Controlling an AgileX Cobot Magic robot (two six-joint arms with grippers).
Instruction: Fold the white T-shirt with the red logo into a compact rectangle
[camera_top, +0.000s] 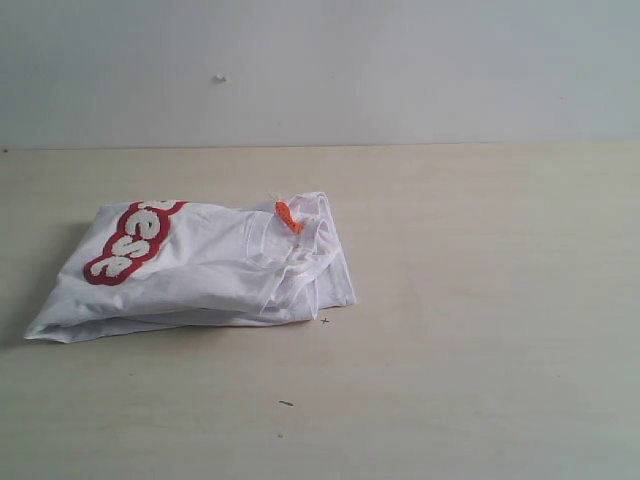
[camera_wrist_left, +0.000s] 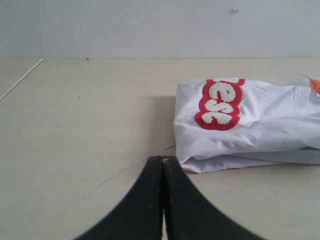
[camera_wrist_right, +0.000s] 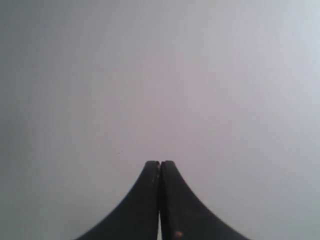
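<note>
On table (camera_top: 480, 300), rectangular-folded, perhaps cotton white T-shirt (camera_top: 220, 270), fuzzy red logo (camera_top: 130, 243), left tool (camera_wrist_left: 163, 159), right tool (camera_wrist_right: 160, 162) closed empty

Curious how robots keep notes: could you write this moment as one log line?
white T-shirt: folded, on table | red logo: partly showing | left gripper: shut, empty | right gripper: shut, empty

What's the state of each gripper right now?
Left gripper: closed, holding nothing, not touching the white T-shirt.
Right gripper: closed, holding nothing.
</note>
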